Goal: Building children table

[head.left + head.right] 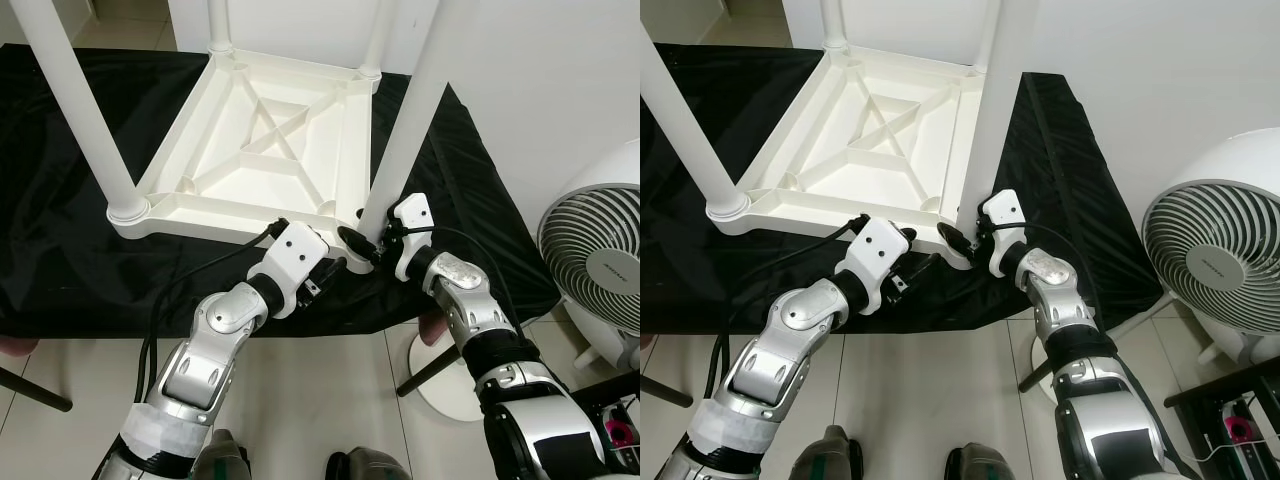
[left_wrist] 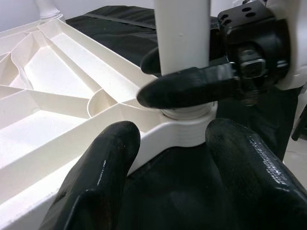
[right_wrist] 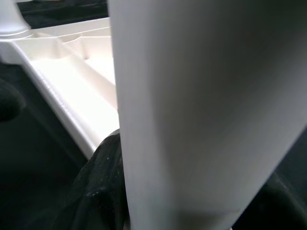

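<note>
Upside down on a black cloth-covered table, the white moulded plastic children's tabletop with crossed ribs has white tubular plastic legs standing up from its corners, the one at its 5 o'clock corner being pinched near its base by the right gripper, whose black fingers press against both sides of the tube. The left gripper, fingers spread apart, hovers just beside that same corner socket at its 7 o'clock side. A white round floor fan stands on the pale tiled floor at 3 o'clock, right beside the table.
</note>
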Robot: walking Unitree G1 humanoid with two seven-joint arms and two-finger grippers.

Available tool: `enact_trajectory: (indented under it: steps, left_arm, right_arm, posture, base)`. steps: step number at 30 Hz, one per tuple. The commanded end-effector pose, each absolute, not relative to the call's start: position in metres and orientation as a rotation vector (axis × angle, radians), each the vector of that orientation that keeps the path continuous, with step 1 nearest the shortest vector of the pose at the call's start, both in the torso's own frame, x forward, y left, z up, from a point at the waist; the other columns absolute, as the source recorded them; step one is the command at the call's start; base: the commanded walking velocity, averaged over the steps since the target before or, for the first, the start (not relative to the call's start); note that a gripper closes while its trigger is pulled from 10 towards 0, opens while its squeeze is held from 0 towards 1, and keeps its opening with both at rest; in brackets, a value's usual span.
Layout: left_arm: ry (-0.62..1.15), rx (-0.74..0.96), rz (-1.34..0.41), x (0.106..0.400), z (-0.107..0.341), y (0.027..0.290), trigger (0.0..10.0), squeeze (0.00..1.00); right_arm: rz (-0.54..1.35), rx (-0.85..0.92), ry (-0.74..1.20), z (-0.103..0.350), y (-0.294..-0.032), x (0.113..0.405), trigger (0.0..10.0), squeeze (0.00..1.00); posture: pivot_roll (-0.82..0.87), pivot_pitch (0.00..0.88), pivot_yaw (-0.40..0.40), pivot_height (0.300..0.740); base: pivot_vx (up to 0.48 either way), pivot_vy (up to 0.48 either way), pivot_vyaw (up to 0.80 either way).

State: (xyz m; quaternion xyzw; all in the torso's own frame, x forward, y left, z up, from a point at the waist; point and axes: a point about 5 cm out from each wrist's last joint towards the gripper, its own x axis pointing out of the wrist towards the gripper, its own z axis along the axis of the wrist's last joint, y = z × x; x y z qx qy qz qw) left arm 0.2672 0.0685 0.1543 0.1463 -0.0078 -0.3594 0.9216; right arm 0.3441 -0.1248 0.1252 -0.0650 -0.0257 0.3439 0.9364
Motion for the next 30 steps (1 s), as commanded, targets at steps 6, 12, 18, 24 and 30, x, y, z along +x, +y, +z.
enact_trajectory:
  steps: [6, 12, 18, 24, 30]
  left_arm:
    - [-0.016, 0.294, -0.734, 0.264, 0.153, 0.065, 10.0, 0.00]
    - [-0.013, 0.295, -0.737, 0.263, 0.153, 0.065, 10.0, 0.00]
    - [-0.009, 0.290, -0.741, 0.262, 0.152, 0.064, 10.0, 0.00]
    - [-0.008, 0.283, -0.747, 0.261, 0.151, 0.062, 10.0, 0.00]
    - [-0.009, 0.286, -0.747, 0.262, 0.151, 0.062, 10.0, 0.00]
  right_arm:
    - [0.338, -0.124, -0.012, 0.112, -0.133, 0.341, 0.0, 0.00]
    - [0.222, -0.119, -0.015, 0.111, -0.132, 0.338, 0.0, 0.00]
    - [0.058, -0.067, 0.037, 0.102, -0.118, 0.330, 0.0, 0.00]
    - [0.137, -0.002, -0.009, 0.109, -0.104, 0.326, 0.0, 0.00]
    - [0.165, -0.014, -0.017, 0.112, -0.107, 0.326, 10.0, 0.89]
  posture:
    - [0.05, 0.043, -0.065, 0.740]
    - [0.04, 0.045, -0.064, 0.740]
    - [0.04, 0.052, -0.065, 0.740]
    - [0.04, 0.048, -0.066, 0.740]
    - [0.04, 0.037, -0.072, 0.740]
  base:
    - [0.000, 0.000, 0.00]
    - [0.000, 0.000, 0.00]
    - [0.000, 0.000, 0.00]
    - [0.000, 0.000, 0.00]
    - [0.000, 0.000, 0.00]
